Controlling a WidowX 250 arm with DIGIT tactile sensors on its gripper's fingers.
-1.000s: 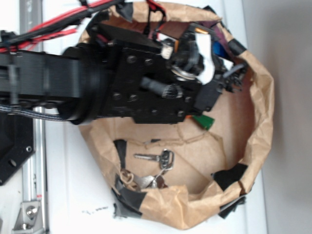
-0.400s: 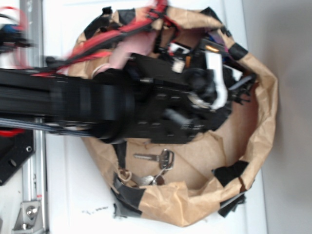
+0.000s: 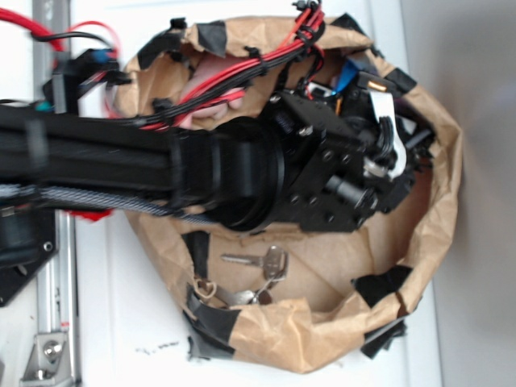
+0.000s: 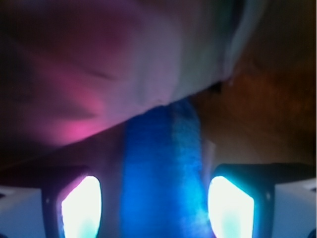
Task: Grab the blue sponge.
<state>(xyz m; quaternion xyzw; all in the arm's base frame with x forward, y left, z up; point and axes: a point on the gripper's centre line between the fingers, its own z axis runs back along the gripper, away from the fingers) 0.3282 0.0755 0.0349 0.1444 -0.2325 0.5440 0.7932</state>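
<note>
End effector (image 4: 157, 198) is held wide astride the sponge (image 4: 161, 168); the pink cloth (image 4: 99, 74), apparently overlapping its far end, may be pinched too.

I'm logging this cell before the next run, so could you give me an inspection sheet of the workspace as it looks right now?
Surface: white table, with a brown paper bowl patched with black tape.
Job's things: blue sponge lies lengthwise between the gripper's fingers in the wrist view; in the exterior view the arm hides part of it.
Clutter: keys on a ring on the bowl floor; a pink soft object lies over the sponge's far end.
Gripper: gripper is low in the bowl, fingers either side of the sponge, gaps visible, not closed.
Cables: red and black bundle runs along the arm.
Surroundings: metal rail at the left edge.
</note>
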